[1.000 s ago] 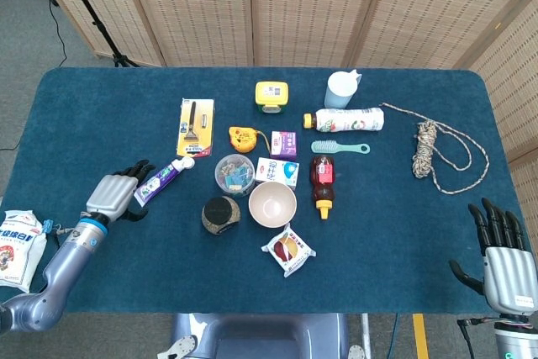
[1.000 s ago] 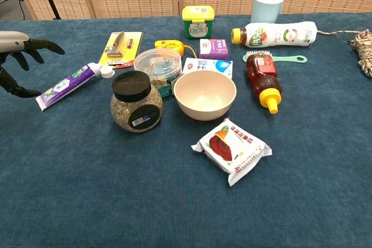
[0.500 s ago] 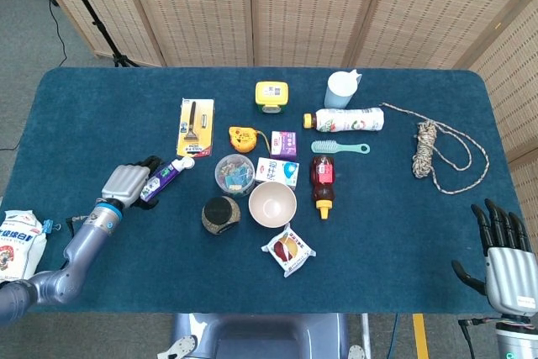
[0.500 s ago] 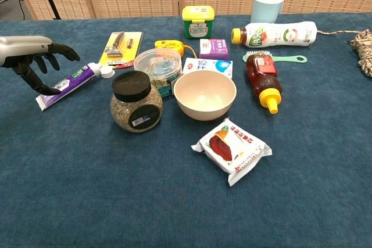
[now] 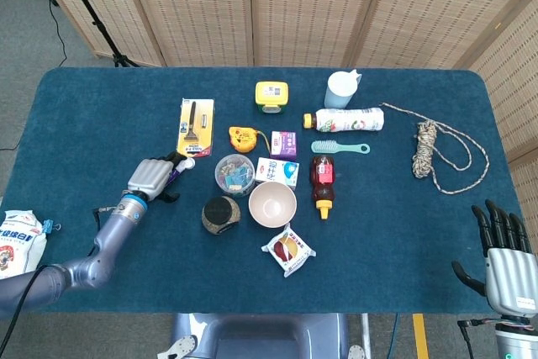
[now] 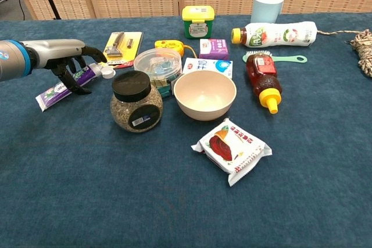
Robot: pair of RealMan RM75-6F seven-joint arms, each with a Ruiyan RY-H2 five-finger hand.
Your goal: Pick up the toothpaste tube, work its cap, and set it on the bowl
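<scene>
Toothpaste tube (image 6: 61,87) lies flat on the blue table (image 6: 174,201), left of the black-lidded jar (image 6: 135,101). Long axis runs diagonally: white cap (image 6: 107,72) toward the far right, near the razor card (image 6: 122,46); crimped tail toward the near left. Body purple and white; print on it too small to read.

Left hand (image 6: 72,62) is directly over the tube's middle, palm down, dark fingers (image 6: 65,76) curled down around the body. Whether they actually clamp it cannot be told; the tube rests on the cloth. In the head view the hand (image 5: 153,176) covers most of the tube.

Right hand (image 5: 504,258) sits at the near right table edge, fingers level, pointing to the far side and slightly apart, holding nothing.

Bowl (image 6: 204,94) stands upright right of the jar, well apart from the tube.

Legible writing: Chinese characters on the small blue-white carton (image 6: 207,67) behind the bowl, the snack packet and the white bag at the left.
</scene>
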